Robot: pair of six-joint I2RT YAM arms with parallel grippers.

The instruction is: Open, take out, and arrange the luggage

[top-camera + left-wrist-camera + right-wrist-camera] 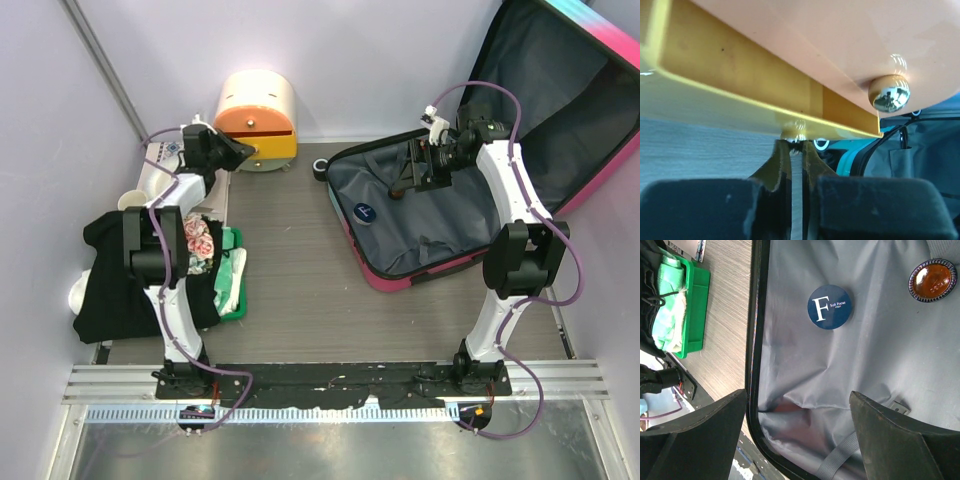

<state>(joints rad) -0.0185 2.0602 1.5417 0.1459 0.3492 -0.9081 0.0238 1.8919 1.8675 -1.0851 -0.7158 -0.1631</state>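
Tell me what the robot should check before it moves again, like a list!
1. Luggage open, lid up: ok.
2. Right tool open above the grey lining: ok.
3. Everything taken out: not ok. A navy round tin and an amber-topped disc lie inside.
4. Left tool closed at the small knob on the yellow drawer: ok. Whether it really holds the knob: cannot tell.
5. Free room in the green tray: cannot tell, because cloth covers most of it.
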